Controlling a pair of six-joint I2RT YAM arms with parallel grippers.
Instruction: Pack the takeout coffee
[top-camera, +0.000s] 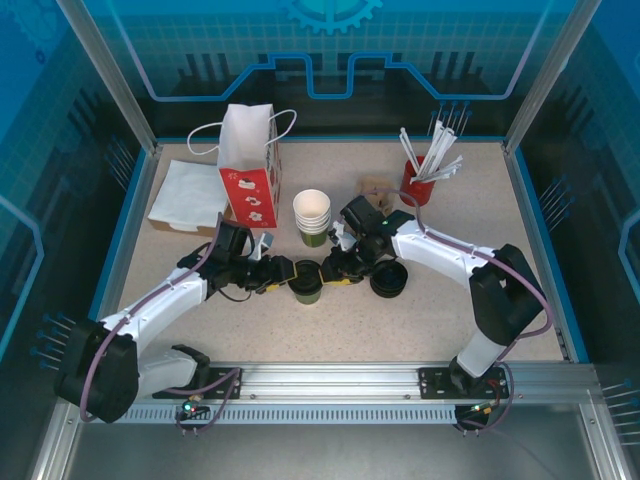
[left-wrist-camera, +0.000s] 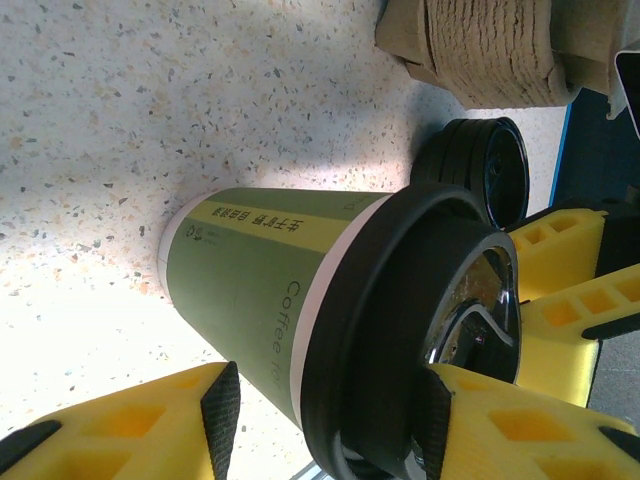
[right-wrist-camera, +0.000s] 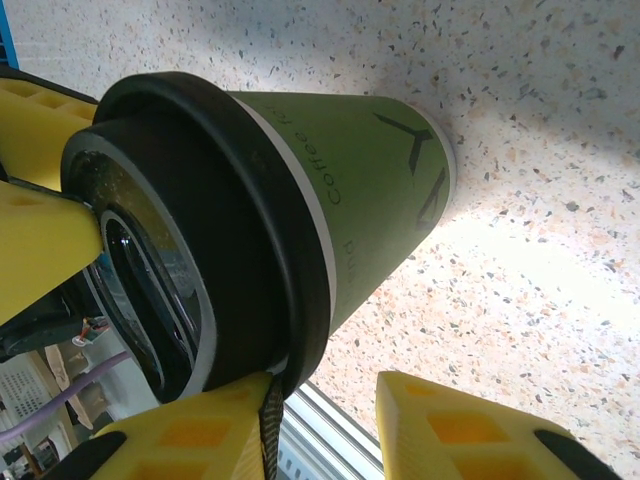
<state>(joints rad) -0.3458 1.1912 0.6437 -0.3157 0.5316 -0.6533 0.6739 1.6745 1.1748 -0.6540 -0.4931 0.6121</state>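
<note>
speckled tabletop (top-camera: 440, 310) carries the green cup (top-camera: 307, 285) upright at its middle, black lid (right-wrist-camera: 250, 220) on. left gripper (top-camera: 287, 274) stands half open around it, one pad (left-wrist-camera: 221, 415) just off the wall. right gripper (top-camera: 328, 270) is partly open, one finger (right-wrist-camera: 200, 440) touching the lid's rim, the other clear.

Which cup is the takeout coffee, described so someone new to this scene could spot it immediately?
On the speckled table, find the stack of white-rimmed cups near the middle. Just on its near side stands a single green cup. It alone wears a black lid; the stacked cups are open, and the pile of black lids to its right sits on no cup.
</note>
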